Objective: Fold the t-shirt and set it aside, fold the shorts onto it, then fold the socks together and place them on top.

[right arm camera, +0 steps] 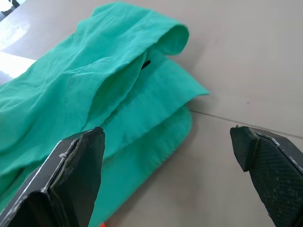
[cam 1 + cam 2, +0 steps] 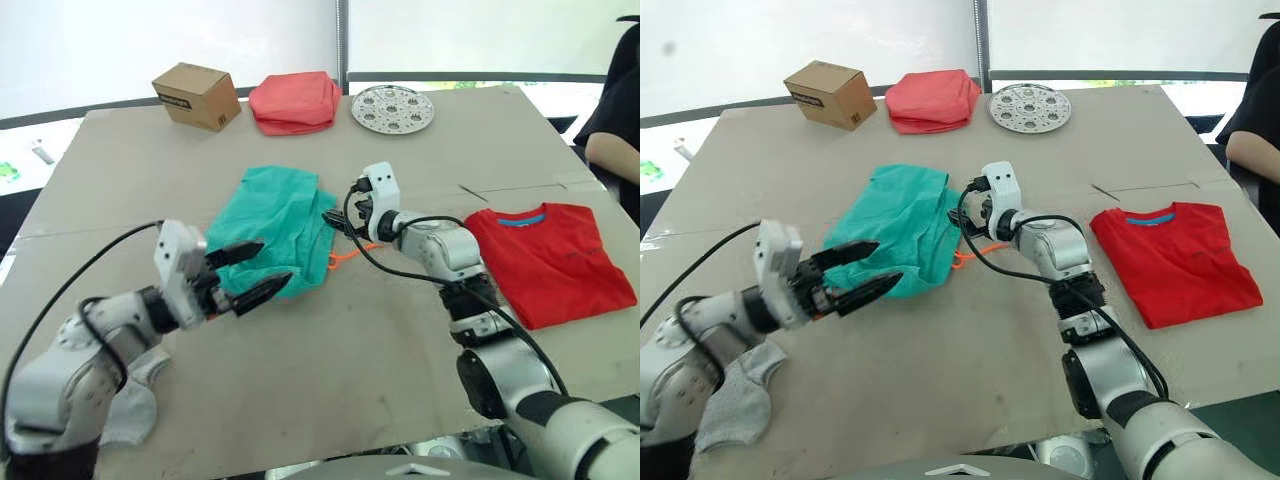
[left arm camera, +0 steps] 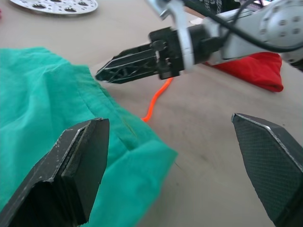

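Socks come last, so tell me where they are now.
The socks lie at the table's near left edge, under the left arm, nearer than the shorts.

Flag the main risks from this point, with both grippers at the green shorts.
1. The teal-green soft fabric shorts lie bunched in uneven layers; the open left gripper at their near edge may pinch only one layer, skewing the fold.
2. The orange drawstring cord trails onto the table beside the open right gripper and could snag a finger.
3. The right forearm lies close beside the folded bright red t-shirt; a sweep could disturb it.
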Robot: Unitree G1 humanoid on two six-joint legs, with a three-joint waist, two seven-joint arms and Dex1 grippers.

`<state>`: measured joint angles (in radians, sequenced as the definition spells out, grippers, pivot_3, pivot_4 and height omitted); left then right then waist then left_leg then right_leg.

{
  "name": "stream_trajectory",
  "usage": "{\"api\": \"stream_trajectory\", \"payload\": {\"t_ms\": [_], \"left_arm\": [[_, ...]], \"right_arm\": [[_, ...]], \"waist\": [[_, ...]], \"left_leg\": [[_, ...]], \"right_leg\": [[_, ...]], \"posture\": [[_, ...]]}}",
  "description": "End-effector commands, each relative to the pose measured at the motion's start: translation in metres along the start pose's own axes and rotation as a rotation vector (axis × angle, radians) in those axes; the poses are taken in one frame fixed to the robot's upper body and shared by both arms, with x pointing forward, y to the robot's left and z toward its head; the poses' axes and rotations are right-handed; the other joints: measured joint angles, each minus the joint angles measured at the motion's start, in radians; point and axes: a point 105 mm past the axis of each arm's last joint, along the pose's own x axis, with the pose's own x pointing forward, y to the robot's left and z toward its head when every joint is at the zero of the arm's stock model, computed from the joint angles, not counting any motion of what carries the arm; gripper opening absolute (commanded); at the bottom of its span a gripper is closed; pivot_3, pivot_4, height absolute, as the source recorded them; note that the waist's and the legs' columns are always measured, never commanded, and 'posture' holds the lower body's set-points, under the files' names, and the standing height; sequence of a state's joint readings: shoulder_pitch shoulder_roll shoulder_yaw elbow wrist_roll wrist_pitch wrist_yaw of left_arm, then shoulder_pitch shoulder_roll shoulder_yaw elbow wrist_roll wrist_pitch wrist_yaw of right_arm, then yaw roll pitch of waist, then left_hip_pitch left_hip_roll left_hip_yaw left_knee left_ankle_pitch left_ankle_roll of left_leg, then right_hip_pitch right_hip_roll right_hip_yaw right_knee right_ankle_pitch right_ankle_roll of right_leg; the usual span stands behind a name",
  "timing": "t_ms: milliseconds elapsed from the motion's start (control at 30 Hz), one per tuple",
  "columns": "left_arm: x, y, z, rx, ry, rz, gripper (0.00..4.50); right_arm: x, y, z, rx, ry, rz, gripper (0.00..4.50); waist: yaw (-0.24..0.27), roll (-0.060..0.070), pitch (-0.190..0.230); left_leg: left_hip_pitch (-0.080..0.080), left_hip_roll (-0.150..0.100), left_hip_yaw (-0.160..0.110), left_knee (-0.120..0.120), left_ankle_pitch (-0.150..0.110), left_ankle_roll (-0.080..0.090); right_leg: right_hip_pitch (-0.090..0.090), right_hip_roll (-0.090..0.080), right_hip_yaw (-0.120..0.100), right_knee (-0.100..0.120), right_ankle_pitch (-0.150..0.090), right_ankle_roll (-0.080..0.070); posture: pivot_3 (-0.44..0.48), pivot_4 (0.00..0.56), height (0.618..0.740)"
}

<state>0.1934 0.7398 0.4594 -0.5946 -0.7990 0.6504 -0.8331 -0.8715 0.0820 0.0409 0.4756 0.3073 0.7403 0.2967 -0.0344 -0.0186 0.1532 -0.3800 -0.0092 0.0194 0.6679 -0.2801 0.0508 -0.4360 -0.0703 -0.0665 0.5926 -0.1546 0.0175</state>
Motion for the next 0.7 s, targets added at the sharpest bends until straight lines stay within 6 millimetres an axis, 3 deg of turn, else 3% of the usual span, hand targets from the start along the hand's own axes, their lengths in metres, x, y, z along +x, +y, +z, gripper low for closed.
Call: {"api": "stream_trajectory", "payload": {"t_ms": [33, 167, 267, 467, 633, 700], "left_arm": [[-0.017, -0.005, 0.006, 0.039, 0.001, 0.031, 4.42], [-0.032, -0.007, -0.006, 0.007, 0.025, 0.099, 4.42], [-0.032, -0.008, -0.008, -0.003, 0.018, 0.117, 4.42], [-0.031, -0.009, -0.008, -0.012, 0.004, 0.156, 4.42], [-0.031, -0.012, -0.009, 0.001, 0.018, 0.176, 4.42], [-0.032, -0.011, -0.009, 0.02, 0.026, 0.187, 4.5]], "right_arm": [[0.006, 0.01, 0.007, 0.106, -0.005, 0.038, 4.5], [0.017, 0.042, 0.002, 0.249, 0.053, 0.176, 4.5], [0.021, 0.051, 0.002, 0.262, 0.071, 0.204, 4.5], [0.043, 0.071, -0.028, 0.09, 0.164, 0.167, 4.5], [0.056, 0.102, -0.058, -0.163, 0.226, 0.212, 4.5], [0.059, 0.108, -0.063, -0.257, 0.222, 0.221, 4.0]], "waist": [[-0.002, 0.001, 0.001], [-0.001, 0.005, 0.003], [-0.001, 0.005, 0.003], [-0.013, 0.005, 0.003], [-0.011, 0.004, 0.0], [-0.011, 0.004, -0.001]], "left_leg": [[0.0, -0.001, 0.0, 0.0, 0.0, 0.0], [0.0, -0.002, -0.001, 0.001, -0.002, 0.004], [0.001, -0.003, -0.001, 0.001, -0.002, 0.004], [0.002, -0.002, 0.0, 0.0, -0.002, 0.003], [0.005, -0.002, 0.0, 0.0, -0.002, 0.004], [0.008, -0.003, 0.0, 0.0, -0.003, 0.005]], "right_leg": [[0.0, 0.0, 0.0, 0.0, 0.0, 0.0], [0.001, 0.0, -0.001, 0.0, 0.0, 0.001], [0.001, 0.0, -0.001, 0.0, 0.0, 0.001], [0.001, 0.001, -0.001, 0.001, 0.0, 0.001], [0.003, 0.0, -0.001, 0.001, -0.001, 0.002], [0.005, 0.0, -0.001, 0.001, -0.002, 0.004]], "posture": [[0.0, 0.15, 0.74], [0.0, 0.15, 0.74], [0.0, 0.15, 0.74], [0.0, 0.15, 0.74], [0.0, 0.15, 0.74], [0.0, 0.15, 0.74]]}}
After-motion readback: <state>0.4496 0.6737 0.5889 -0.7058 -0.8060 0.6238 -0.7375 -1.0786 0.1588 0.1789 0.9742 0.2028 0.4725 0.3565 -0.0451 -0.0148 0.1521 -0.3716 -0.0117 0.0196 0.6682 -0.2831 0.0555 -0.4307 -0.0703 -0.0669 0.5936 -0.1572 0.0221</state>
